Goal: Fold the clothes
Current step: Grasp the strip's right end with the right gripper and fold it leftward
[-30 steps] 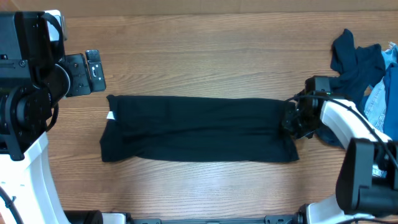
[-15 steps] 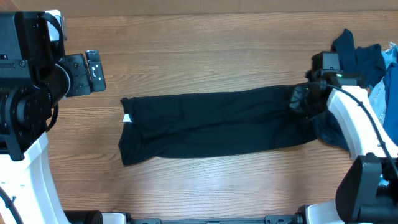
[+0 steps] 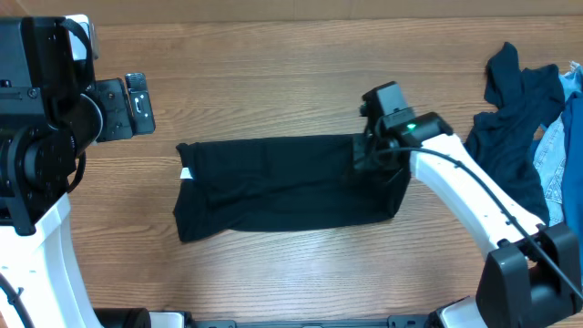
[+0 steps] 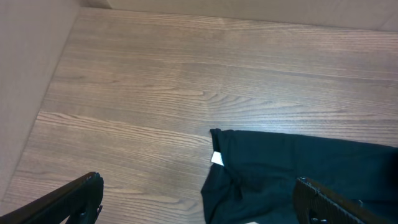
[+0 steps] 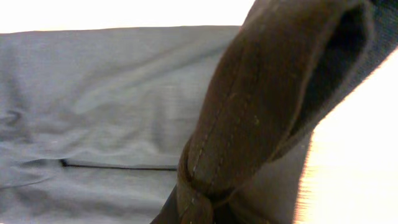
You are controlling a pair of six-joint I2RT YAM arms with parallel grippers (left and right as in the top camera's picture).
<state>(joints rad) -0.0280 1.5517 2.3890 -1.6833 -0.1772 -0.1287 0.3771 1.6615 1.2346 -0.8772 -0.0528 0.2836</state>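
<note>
The near-black T-shirt point(image 3: 273, 187) lies as a long band across the middle of the table, with its small white tag point(image 3: 186, 173) at the left end. My right gripper point(image 3: 369, 155) is shut on the shirt's right end and holds it lifted over the band; in the right wrist view a hemmed fold point(image 5: 261, 112) hangs from the jaws above the flat fabric point(image 5: 93, 93). My left gripper point(image 4: 199, 202) is open and empty, above the table just left of the shirt's left end point(image 4: 292, 168). The tag point(image 4: 217, 158) shows there too.
A rumpled dark blue garment point(image 3: 510, 109) and pale blue denim point(image 3: 557, 155) lie at the table's right edge. The left arm is raised at the far left. Bare wood point(image 3: 273, 73) lies behind the shirt.
My right gripper first dragged the shirt to the right, then carried its right end up and leftward over the band, making the shirt shorter. The left arm has not moved.
</note>
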